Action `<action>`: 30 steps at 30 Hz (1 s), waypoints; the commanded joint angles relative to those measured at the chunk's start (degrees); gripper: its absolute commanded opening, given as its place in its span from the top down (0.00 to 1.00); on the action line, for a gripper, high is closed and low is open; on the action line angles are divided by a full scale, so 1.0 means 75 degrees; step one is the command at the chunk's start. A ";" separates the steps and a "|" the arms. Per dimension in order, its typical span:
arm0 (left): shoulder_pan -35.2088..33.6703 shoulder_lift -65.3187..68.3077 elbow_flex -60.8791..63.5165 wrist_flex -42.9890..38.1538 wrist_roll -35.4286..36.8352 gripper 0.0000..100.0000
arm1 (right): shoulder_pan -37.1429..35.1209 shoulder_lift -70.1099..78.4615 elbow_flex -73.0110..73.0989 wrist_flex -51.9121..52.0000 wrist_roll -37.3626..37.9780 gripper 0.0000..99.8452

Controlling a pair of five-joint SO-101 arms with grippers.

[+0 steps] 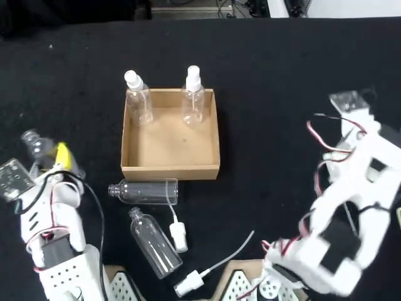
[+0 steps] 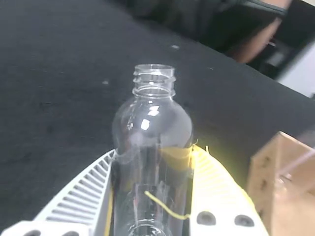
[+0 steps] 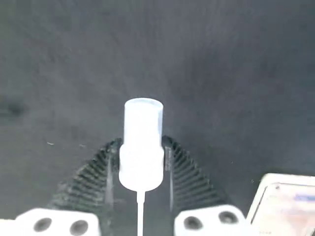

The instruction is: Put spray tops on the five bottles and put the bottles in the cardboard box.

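— While its neck has to stay free for a top, the uncapped bottle [image 2: 152, 113] sits clamped low on its body in the left gripper [image 2: 153, 155], off to the left of the box. Its open mouth is clear of the jaws. Where is the matching part?
— The right gripper [image 3: 141, 144] is closed on a spray top [image 3: 142, 118] at the collar, with the tube trailing back toward the wrist. It hangs over the black table [image 1: 269, 94], well apart from the held bottle. Judgement: the next step is lining the tube up with the mouth.
— Box status?
— The cardboard box [image 1: 170, 170] holds a capped bottle [image 1: 139, 100] and a second capped bottle [image 1: 193, 97]. Both stand upright at the far wall, likely to leave floor for three more.
— Remaining stock?
— One open bottle [image 1: 143, 191] and another open bottle [image 1: 153, 241] lie on their sides just in front of the box. A loose top [image 1: 177, 235] and a second loose top [image 1: 194, 281] lie near them. Two of five look finished.
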 commanded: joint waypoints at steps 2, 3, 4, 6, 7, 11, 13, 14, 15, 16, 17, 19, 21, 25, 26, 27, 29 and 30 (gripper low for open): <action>0.0522 -0.0141 0.0182 -0.0176 -0.0012 0.97 | -0.1289 -0.2127 -0.0252 0.0563 -0.1629 0.99; 0.0557 -0.0141 0.0182 -0.0176 0.0012 0.97 | -0.1606 -0.2456 -0.0252 0.0586 -0.1981 0.99; 0.0568 -0.0141 0.0182 -0.0176 0.0023 0.97 | -0.1946 -0.2784 -0.0264 0.0586 -0.2344 0.99; 0.0568 -0.0141 0.0182 -0.0176 -0.0012 0.97 | -0.2661 -0.3452 -0.0264 0.0586 -0.3048 0.99; 0.0580 -0.0141 0.0182 -0.0176 -0.0023 0.97 | -0.3036 -0.3780 -0.0264 0.0586 -0.3376 0.99; 0.0580 -0.0141 0.0182 -0.0258 -0.0363 0.97 | -0.4747 -0.4988 -0.0264 0.0375 -0.4360 0.99; 0.0580 -0.0141 0.0182 -0.0457 -0.0856 0.97 | -0.5626 -0.5503 -0.0264 -0.0023 -0.4771 0.99; 0.0580 -0.0141 0.0182 -0.0527 -0.1008 0.97 | -0.6048 -0.5714 -0.0252 -0.0328 -0.4993 0.99; 0.0580 -0.0141 0.0182 -0.0610 -0.1102 0.97 | -0.6435 -0.5914 -0.0217 -0.0680 -0.5193 0.99; 0.0580 -0.0141 0.0182 -0.0727 -0.1125 0.97 | -0.6799 -0.6066 -0.0193 -0.1020 -0.5392 0.99; 0.0580 -0.0141 0.0182 -0.0844 -0.1149 0.97 | -0.7103 -0.6183 -0.0158 -0.1360 -0.5579 0.99; 0.0580 -0.0141 0.0182 -0.1078 -0.1149 0.97 | -0.7654 -0.6336 -0.0006 -0.2075 -0.5943 0.99; 0.0580 -0.0141 0.0182 -0.1219 -0.1149 0.97 | -0.8100 -0.6382 0.0205 -0.2731 -0.6259 0.99; 0.0709 -0.0152 0.0170 -0.1207 -0.1149 0.97 | -0.8756 -0.6371 0.0674 -0.4067 -0.6576 0.99; 0.0674 -0.0152 0.0170 -0.1219 -0.1149 0.97 | -0.8932 -0.6371 0.0803 -0.4466 -0.6576 0.99; 0.0662 -0.0152 0.0170 -0.1219 -0.1149 0.97 | -0.9108 -0.6371 0.0908 -0.4876 -0.6552 0.99; 0.0686 -0.0152 0.0182 -0.1278 -0.1149 0.97 | -0.9389 -0.6359 0.1155 -0.5779 -0.6541 0.99; 0.0651 -0.0141 0.0182 -0.1360 -0.1149 0.97 | -0.9518 -0.6359 0.1295 -0.6212 -0.6529 0.99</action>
